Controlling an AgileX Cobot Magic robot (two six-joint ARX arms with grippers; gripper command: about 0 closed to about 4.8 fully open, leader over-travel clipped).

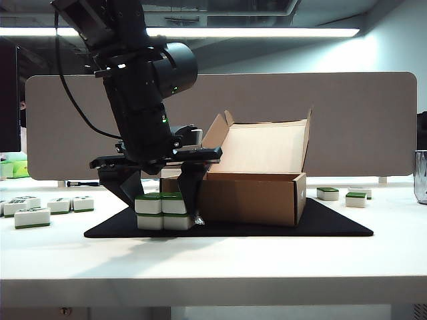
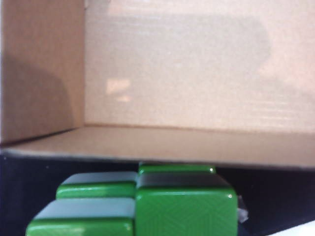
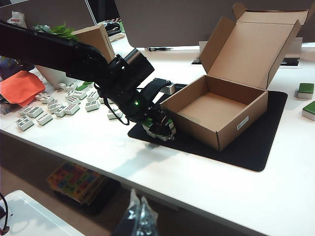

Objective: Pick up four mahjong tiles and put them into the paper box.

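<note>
green-white mahjong tiles between left end effector fingers

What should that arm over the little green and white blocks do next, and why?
Probably finish closing the left tool on the four stacked mahjong tiles. Its fingers already flank the stack on the black mat, and the open paper box beside it looks empty. The right tool isn't visible.

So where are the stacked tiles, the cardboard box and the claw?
mahjong tiles (image 1: 162, 211): exterior view, middle of the stack.
paper box (image 1: 250, 199): exterior view, front wall.
left claw (image 1: 160, 190): exterior view, between its fingertips, around the stack.
</note>
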